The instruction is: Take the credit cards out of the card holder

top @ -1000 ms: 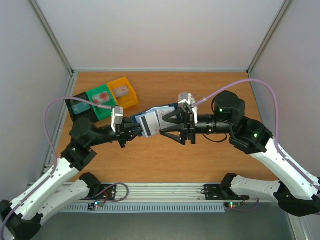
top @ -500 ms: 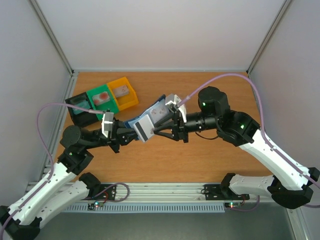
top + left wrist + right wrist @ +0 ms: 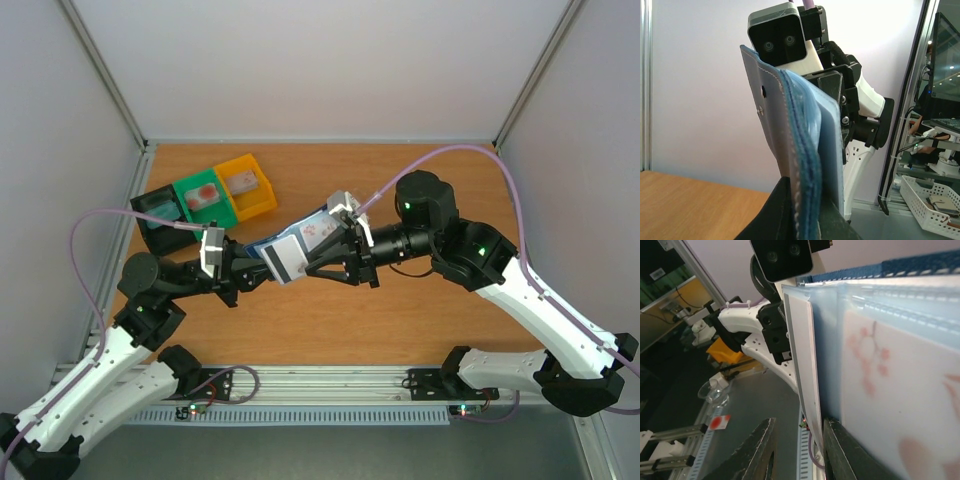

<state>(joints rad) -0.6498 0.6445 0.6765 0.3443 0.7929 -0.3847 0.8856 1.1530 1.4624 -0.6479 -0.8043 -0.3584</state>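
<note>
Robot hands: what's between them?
The blue card holder, gripped by the left gripper, a card poking toward the right gripper. The top view shows it.

A wood-brown counter [image 3: 400,320] spans the scene from left to right, and at its far left three small bins sit directly on it, touching in a slanted row: a black bin [image 3: 150,228] nearest, a green bin [image 3: 205,229] in the middle, a yellow bin [image 3: 258,206] farthest.
</note>
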